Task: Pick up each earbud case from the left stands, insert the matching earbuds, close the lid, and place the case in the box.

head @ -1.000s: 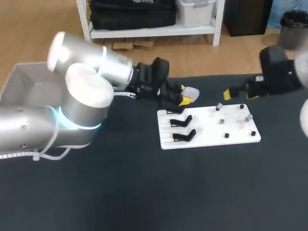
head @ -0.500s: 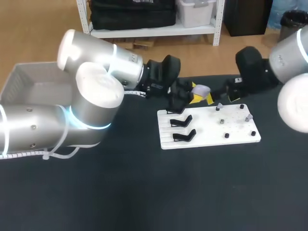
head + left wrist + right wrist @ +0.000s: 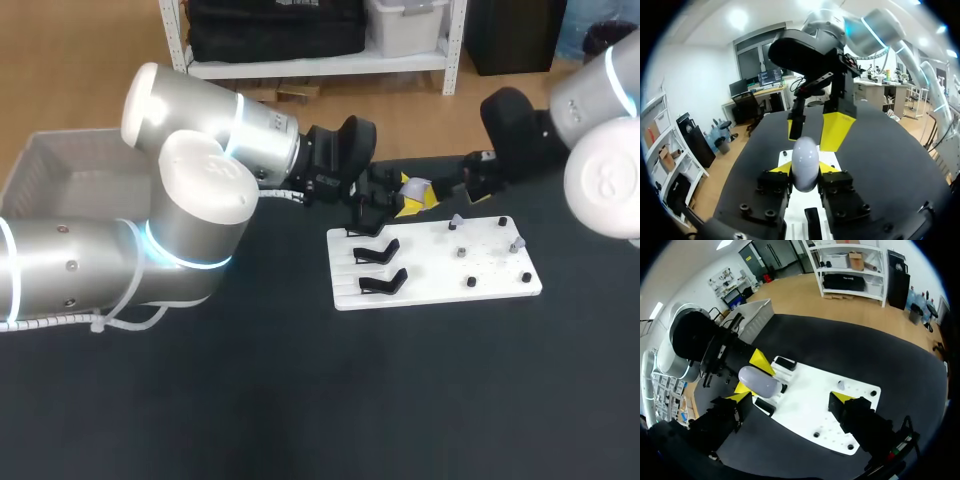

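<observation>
1. Grey oval earbud case: in the head view I see it off the stands, pinched in the jaws of my left gripper just beyond the far edge of the flat white board. My right gripper is just beside it on the other side. Three black angled stands sit on the board's left half. The grey plastic box is at the far left of the black worktop, well apart from the case.
2. In the left wrist view, my left gripper has a yellow tip pressed to each side of the case. Ahead of it my right gripper points back at me, jaws spread. The board lies under my fingers.
3. In the right wrist view, my right gripper has its jaws spread wide over the board. The case, held by the left gripper, is close to one of my right fingers; I cannot tell whether they touch. The box lies beyond the left arm.
</observation>
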